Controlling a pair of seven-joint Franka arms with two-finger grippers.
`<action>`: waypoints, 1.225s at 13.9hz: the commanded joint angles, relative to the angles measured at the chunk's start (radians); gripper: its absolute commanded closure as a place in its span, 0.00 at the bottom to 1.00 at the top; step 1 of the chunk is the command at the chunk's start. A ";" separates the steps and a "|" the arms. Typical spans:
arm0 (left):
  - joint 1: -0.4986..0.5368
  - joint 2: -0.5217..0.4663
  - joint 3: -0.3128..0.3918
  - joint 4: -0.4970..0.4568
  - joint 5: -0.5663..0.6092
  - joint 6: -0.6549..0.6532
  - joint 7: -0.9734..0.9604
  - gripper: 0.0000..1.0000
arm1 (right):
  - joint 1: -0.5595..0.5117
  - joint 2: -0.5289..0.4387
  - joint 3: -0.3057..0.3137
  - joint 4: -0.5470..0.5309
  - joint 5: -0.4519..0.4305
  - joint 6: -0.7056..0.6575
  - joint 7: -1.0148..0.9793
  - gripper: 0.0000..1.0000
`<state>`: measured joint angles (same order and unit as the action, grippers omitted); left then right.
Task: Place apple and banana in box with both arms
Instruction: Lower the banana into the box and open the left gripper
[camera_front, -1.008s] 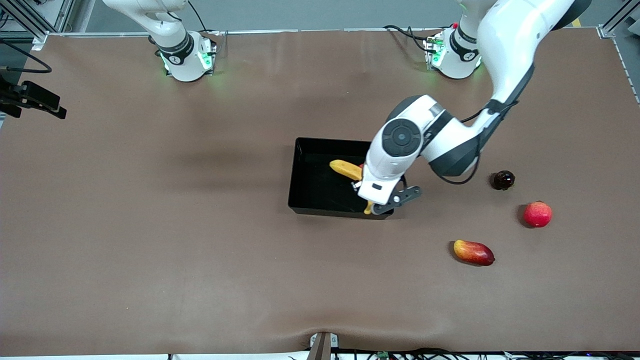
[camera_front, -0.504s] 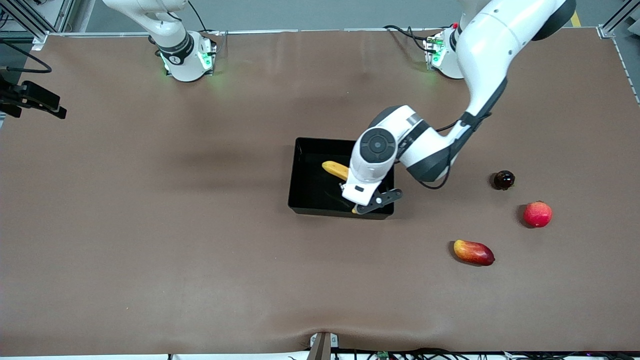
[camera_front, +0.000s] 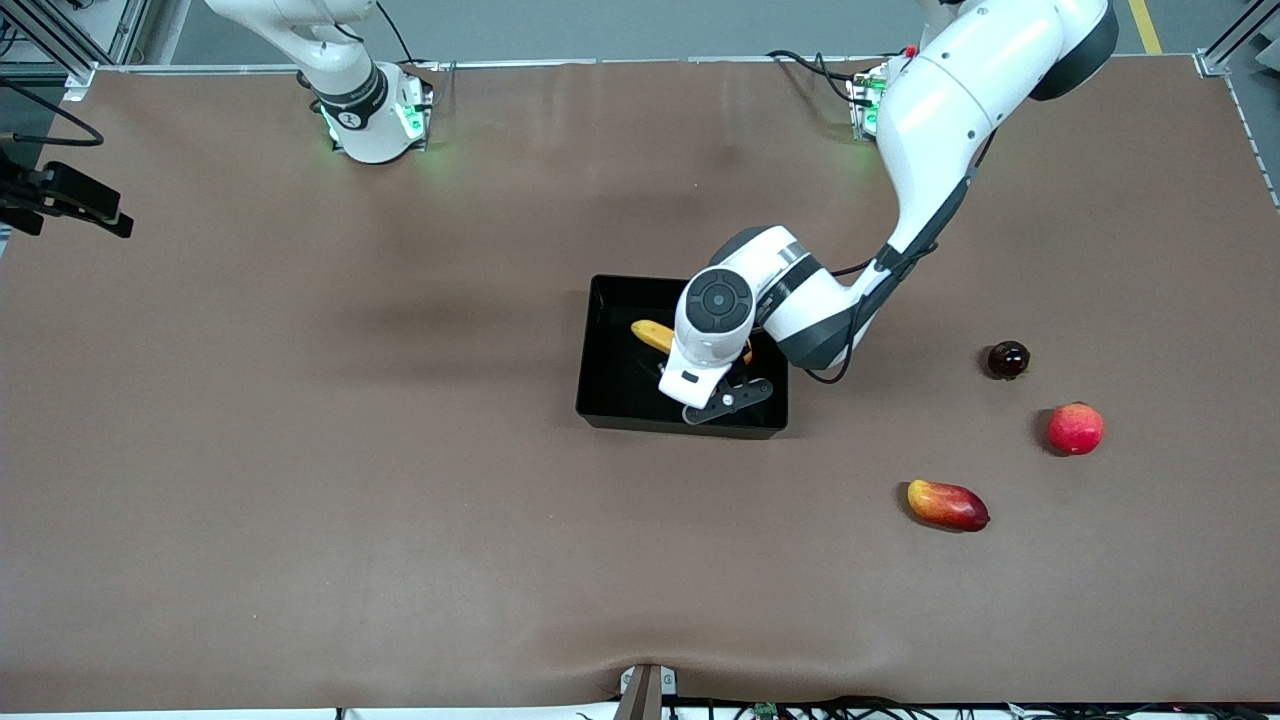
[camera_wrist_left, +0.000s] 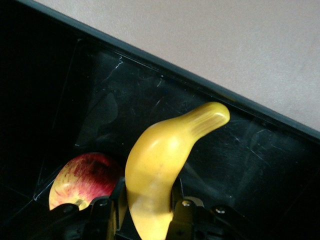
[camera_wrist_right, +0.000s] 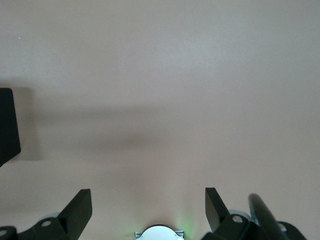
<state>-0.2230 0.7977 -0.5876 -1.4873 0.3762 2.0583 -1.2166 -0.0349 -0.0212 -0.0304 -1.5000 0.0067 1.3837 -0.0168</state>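
The black box sits mid-table. My left gripper is shut on the yellow banana and holds it over the inside of the box. In the left wrist view the banana sits between my gripper's fingers, with its tip near the box wall. The red and yellow apple lies in the box beside the banana; in the front view my arm hides it. My right gripper is open and empty, waiting over bare table near its base.
Toward the left arm's end of the table lie a dark round fruit, a pink-red round fruit and a red-yellow mango-like fruit. My black right gripper sticks in at the right arm's end.
My left gripper has carried the banana from the box's edge toward the right arm's end, farther over the inside of the box. The right arm has not moved.
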 joint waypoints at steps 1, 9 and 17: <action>-0.016 0.005 0.006 0.016 0.015 0.000 -0.029 1.00 | -0.013 -0.013 0.007 -0.008 0.007 -0.006 -0.011 0.00; -0.050 0.058 0.051 0.021 0.016 0.002 -0.026 0.37 | -0.013 -0.013 0.007 -0.006 0.007 -0.006 -0.011 0.00; 0.094 -0.308 0.026 0.024 0.004 -0.154 0.046 0.00 | -0.013 -0.013 0.007 -0.008 0.007 -0.006 -0.011 0.00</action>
<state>-0.1640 0.6251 -0.5595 -1.4137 0.3791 1.9642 -1.1826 -0.0349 -0.0212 -0.0306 -1.5009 0.0067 1.3834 -0.0168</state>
